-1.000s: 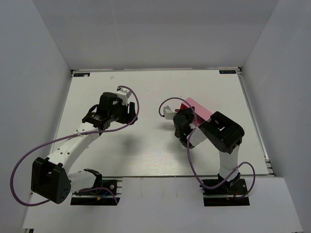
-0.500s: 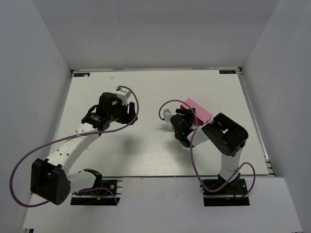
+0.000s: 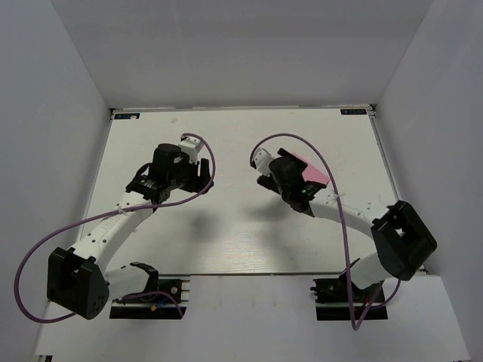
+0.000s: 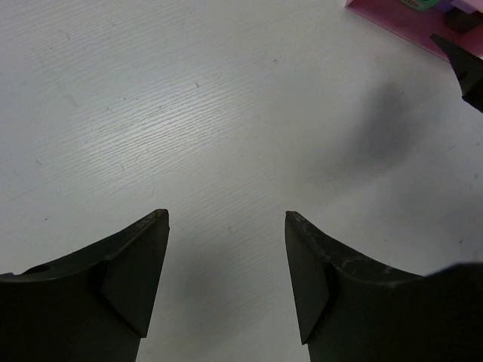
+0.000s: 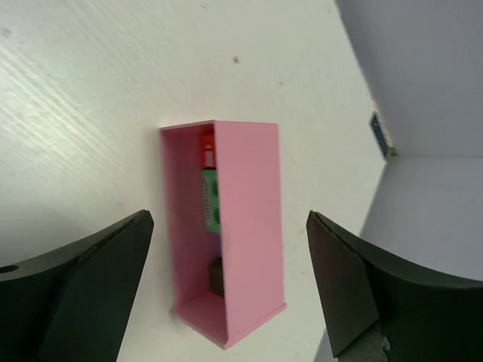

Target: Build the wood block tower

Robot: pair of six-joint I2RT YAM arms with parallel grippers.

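The pink tray lies on the white table under my right gripper, whose jaws stand wide apart above it with nothing between them. Inside the tray sit a red block, a green block and a dark block in a row. From above, the right gripper covers the near end of the tray. My left gripper is open over bare table, left of the tray; the overhead camera shows this gripper pointing right.
White walls close the table on three sides. A purple cable loops off each wrist. One right fingertip pokes into the left wrist view's right edge. A blue sticker marks the table's far right corner.
The right gripper has gone from shut to wide open. Its arm has stretched out, the elbow swinging right and low while the wrist stayed over the tray. The left arm has not moved.
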